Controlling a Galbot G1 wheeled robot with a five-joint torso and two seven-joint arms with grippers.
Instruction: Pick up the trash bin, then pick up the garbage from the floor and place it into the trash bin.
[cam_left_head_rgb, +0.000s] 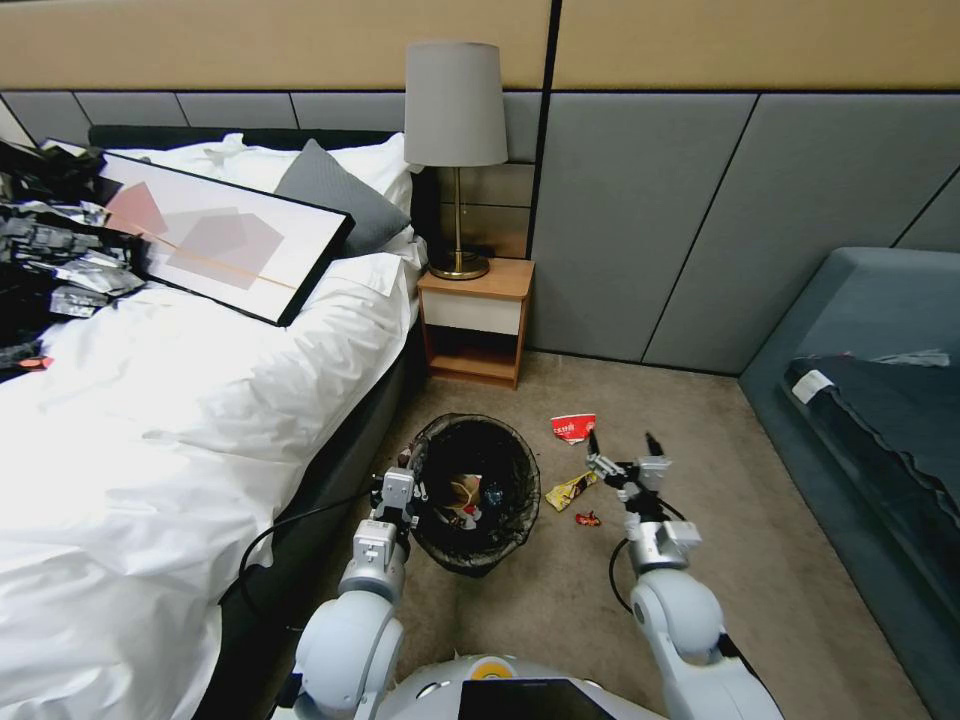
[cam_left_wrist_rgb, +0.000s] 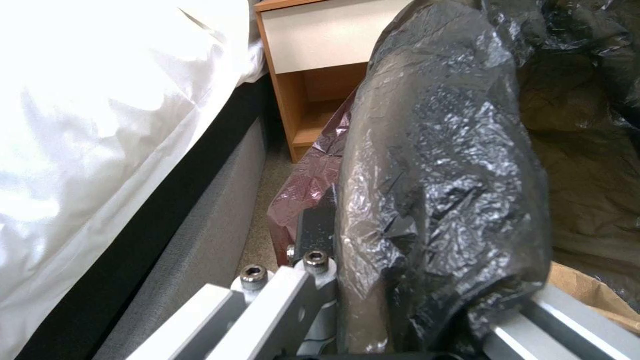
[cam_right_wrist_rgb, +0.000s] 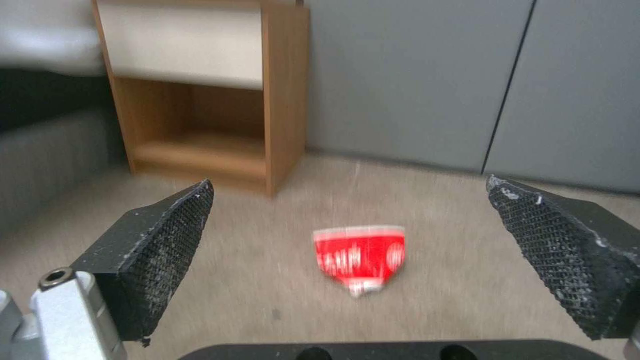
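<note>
The trash bin (cam_left_head_rgb: 470, 492), lined with a crinkled black bag, stands between the bed and my right arm, with several litter pieces inside. My left gripper (cam_left_head_rgb: 405, 482) is shut on its near-left rim; in the left wrist view the bag-covered rim (cam_left_wrist_rgb: 440, 175) sits between the fingers of that gripper (cam_left_wrist_rgb: 433, 300). My right gripper (cam_left_head_rgb: 623, 443) hovers open over the carpet, right of the bin. Garbage on the floor: a crushed red-and-white cup (cam_left_head_rgb: 573, 427) (cam_right_wrist_rgb: 360, 255) just ahead of the open right gripper (cam_right_wrist_rgb: 350, 182), a yellow wrapper (cam_left_head_rgb: 568, 490) and a small red scrap (cam_left_head_rgb: 587, 518).
A bed (cam_left_head_rgb: 200, 400) with white bedding runs along the left, close to the bin. A wooden nightstand (cam_left_head_rgb: 475, 320) with a lamp (cam_left_head_rgb: 456, 150) stands against the grey panelled wall. A blue-grey sofa (cam_left_head_rgb: 880, 400) borders the right. Carpet lies open around the right arm.
</note>
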